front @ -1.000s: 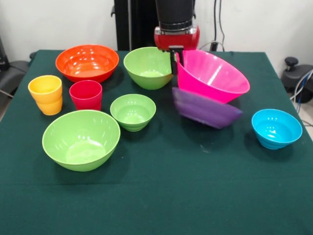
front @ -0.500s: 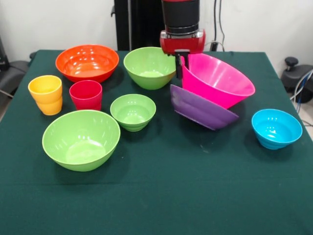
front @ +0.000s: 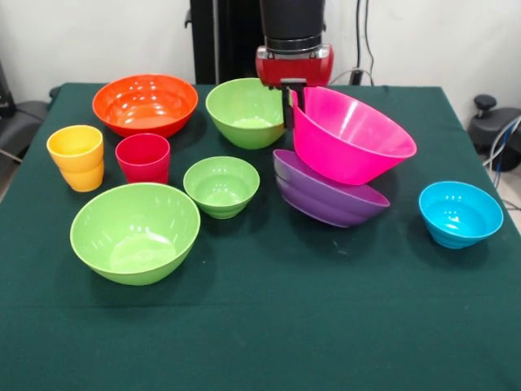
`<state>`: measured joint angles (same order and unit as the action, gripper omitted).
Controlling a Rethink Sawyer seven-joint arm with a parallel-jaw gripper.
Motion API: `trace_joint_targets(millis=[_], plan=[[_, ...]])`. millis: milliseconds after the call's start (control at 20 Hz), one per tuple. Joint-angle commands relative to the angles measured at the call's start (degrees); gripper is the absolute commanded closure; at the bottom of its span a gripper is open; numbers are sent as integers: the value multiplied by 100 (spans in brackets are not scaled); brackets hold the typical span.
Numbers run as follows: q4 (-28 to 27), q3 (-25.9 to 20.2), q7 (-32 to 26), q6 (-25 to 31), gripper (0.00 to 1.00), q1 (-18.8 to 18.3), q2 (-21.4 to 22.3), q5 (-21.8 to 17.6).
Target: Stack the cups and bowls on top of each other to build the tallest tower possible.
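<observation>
1. The pincer, at upper centre of the frame, is clamped on the upper-left rim of the pink bowl, which hangs tilted with its mouth turned toward the right.
2. The purple bowl lies just below it at centre right on the desk, itself tipped; the pink bowl's underside seems to touch its rim.
3. The step in hand looks like separating pink from purple. Best to lift the pink bowl clear of the purple one first.
4. Lift slowly, since a sideways push could tip the purple bowl further.
5. Release only when the pink bowl sits flat.
</observation>
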<state>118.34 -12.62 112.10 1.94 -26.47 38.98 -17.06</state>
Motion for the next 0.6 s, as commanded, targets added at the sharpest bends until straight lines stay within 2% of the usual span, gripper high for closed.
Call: trace_joint_targets(millis=[50,350,600], plan=[[-126,-412,387,490,100,-102,330,76],[548,-1031,338,1418,100,-392,1639,644],[754,-1249,231,1978,100,-448,2299,1102]])
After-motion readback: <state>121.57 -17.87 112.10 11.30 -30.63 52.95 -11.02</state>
